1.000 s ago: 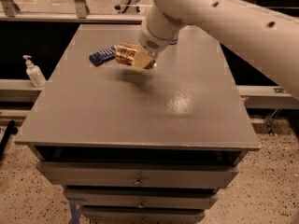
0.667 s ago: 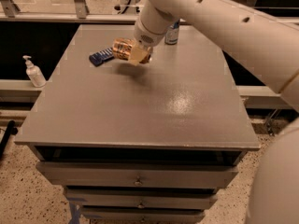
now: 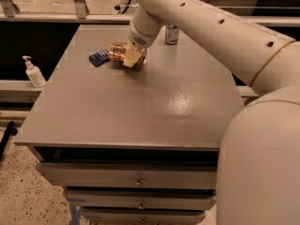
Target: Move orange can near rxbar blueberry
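The orange can (image 3: 118, 51) lies tilted on its side in my gripper (image 3: 133, 58), low over the far left part of the grey table (image 3: 140, 107). The gripper's beige fingers (image 3: 131, 57) are shut around the can's right end. The rxbar blueberry (image 3: 98, 57), a flat dark blue bar with white print, lies on the table just left of the can, almost touching it. My white arm reaches in from the right and covers the far right of the view.
A slim silver-blue can (image 3: 172, 34) stands upright at the table's far edge, right of the gripper. A white pump bottle (image 3: 33, 73) stands on a ledge left of the table. Drawers (image 3: 136, 182) sit below the table's front edge.
My gripper has carried the orange can to the left and lower, closer to the blue bar. The bar and the silver-blue can have not moved.
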Robot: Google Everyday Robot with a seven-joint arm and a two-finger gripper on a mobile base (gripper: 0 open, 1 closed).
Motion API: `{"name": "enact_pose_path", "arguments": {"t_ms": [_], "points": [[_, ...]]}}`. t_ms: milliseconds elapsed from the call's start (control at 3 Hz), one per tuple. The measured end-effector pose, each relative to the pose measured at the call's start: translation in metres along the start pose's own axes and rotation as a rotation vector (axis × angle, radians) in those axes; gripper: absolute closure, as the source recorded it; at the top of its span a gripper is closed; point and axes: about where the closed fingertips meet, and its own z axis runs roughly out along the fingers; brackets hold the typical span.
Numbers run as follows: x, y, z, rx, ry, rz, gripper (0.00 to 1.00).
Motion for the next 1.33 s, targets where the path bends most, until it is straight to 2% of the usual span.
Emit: {"name": "enact_pose_path", "arguments": {"t_ms": [333, 667, 1333], "points": [[0.0044, 0.0034, 0.0136, -0.023, 0.019, -0.004, 1.0], [0.0055, 0.0037, 0.0189, -0.027, 0.03, -0.006, 0.82], [0.0052, 0.0033, 0.0185, -0.027, 0.03, -0.006, 0.36]]}}
